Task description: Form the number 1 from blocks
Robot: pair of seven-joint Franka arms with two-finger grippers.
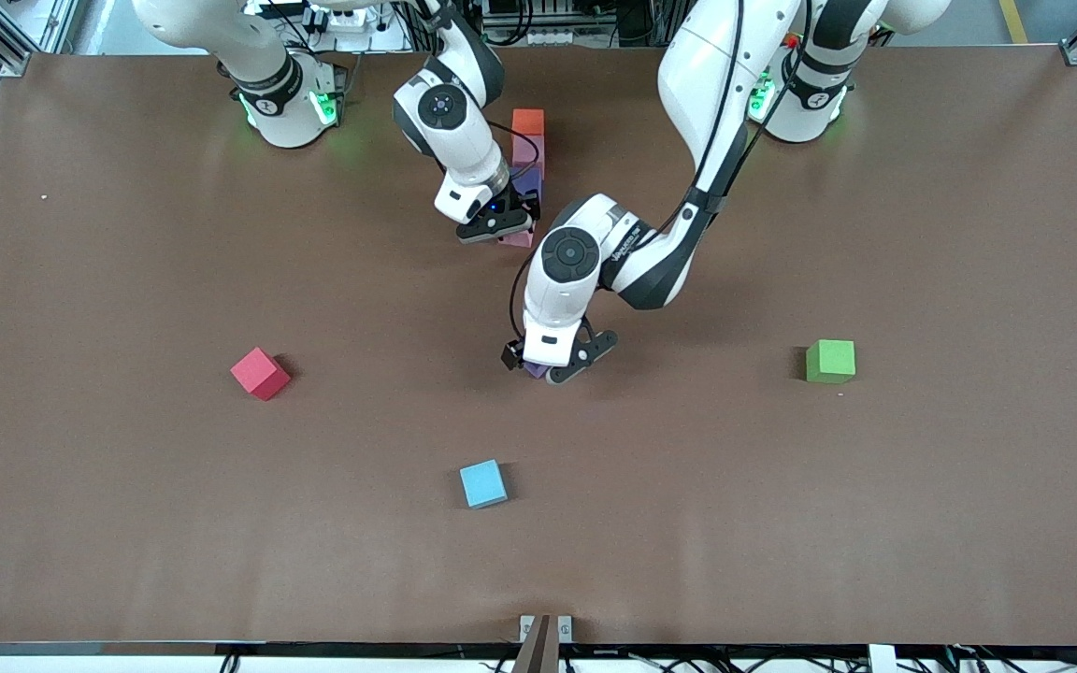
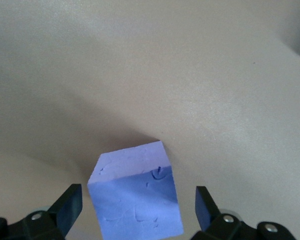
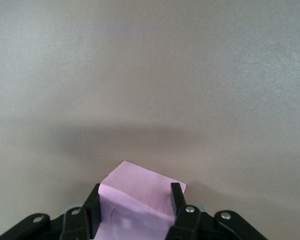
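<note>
**Pink cube clamped, purple cube between open fingers**

My right end effector (image 1: 498, 227) is gripping a light pink cube (image 3: 140, 197), its two fingers (image 3: 177, 202) pressing the cube's sides, and it is sitting at the near end of a short line of blocks on the tabletop (image 1: 127, 467). Just above that end effector in the front view, the orange cube (image 1: 528, 121) is heading the line, with another pink cube (image 1: 531, 150) and a purple cube (image 1: 529, 182) following it; my arm is hiding part of them.

My left end effector (image 1: 552, 366) is standing wide, straddling the other purple cube (image 2: 135, 197), which is resting on the tabletop between the fingertips (image 2: 70, 205) with a gap on each side.

Well apart from both end effectors, a red cube (image 1: 260, 373) is lying toward the right arm's end, a green cube (image 1: 830, 361) toward the left arm's end, and a light blue cube (image 1: 482, 483) nearer the front camera.
</note>
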